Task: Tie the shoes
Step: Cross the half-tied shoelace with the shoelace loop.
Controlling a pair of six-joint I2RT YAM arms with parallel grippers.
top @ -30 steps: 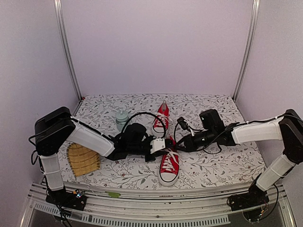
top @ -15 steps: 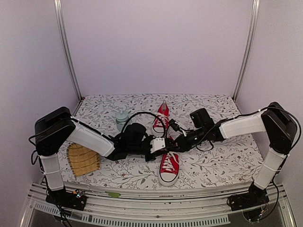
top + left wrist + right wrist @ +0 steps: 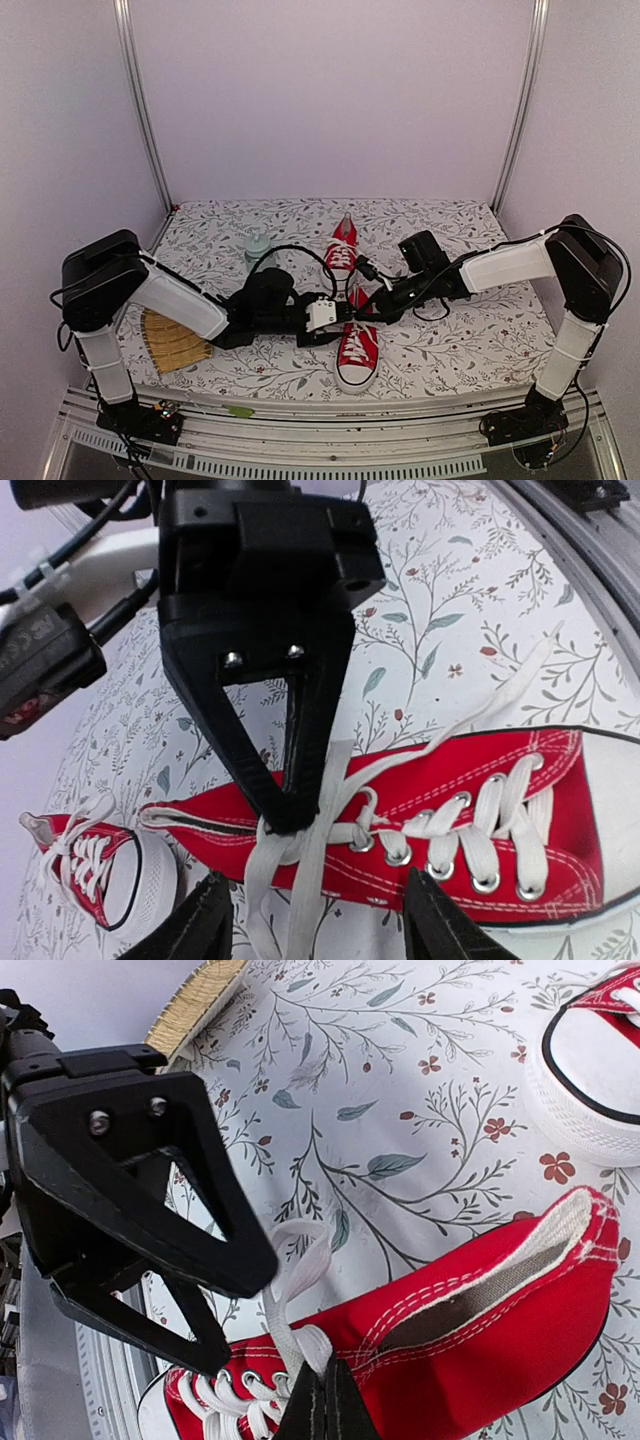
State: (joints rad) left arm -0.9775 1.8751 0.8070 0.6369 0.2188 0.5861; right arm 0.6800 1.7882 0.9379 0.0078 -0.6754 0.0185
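The near red shoe (image 3: 357, 346) lies toe toward the table's front edge; the second red shoe (image 3: 341, 248) lies behind it. In the right wrist view my right gripper (image 3: 325, 1402) is shut on the white lace (image 3: 309, 1252) at the top eyelets of the near shoe (image 3: 480, 1330). The left wrist view shows those black fingers (image 3: 262, 770) pinching the lace (image 3: 300, 880) over the near shoe (image 3: 470, 780). My left gripper (image 3: 320, 925) stands open on either side of the lace, just clear of it. From above, both grippers, left (image 3: 342, 317) and right (image 3: 363, 312), meet at the shoe's opening.
A small pale bottle (image 3: 257, 246) stands at the back left of the shoes. A woven bamboo mat (image 3: 174, 340) lies under the left arm. A black cable (image 3: 300, 245) loops above the left wrist. Metal rails run along the table's front edge (image 3: 330, 445).
My right gripper has moved left onto the near shoe and shut on its lace. My left gripper has opened, released the lace and drawn back slightly left.
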